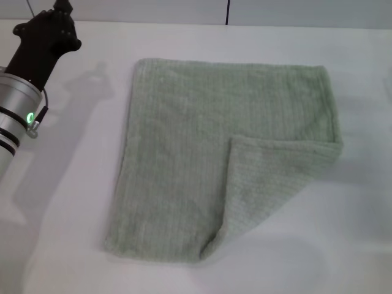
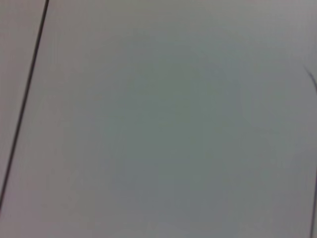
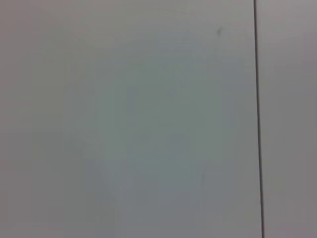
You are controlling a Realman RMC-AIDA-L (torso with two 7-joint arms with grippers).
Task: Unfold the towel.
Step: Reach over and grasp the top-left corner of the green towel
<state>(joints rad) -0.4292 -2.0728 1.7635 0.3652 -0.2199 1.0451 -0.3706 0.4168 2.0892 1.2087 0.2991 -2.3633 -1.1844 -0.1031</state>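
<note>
Towel: flat on table, near-right corner folded inward. Left gripper: far-left, well apart from towel, nearer arm; finger opening apparently hidden, cannot tell. Right gripper: unseen.

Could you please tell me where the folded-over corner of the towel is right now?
In the head view, the towel lies flat mid-table; its folded-over corner is at the near right, far from the left pincer at the far left.
</note>
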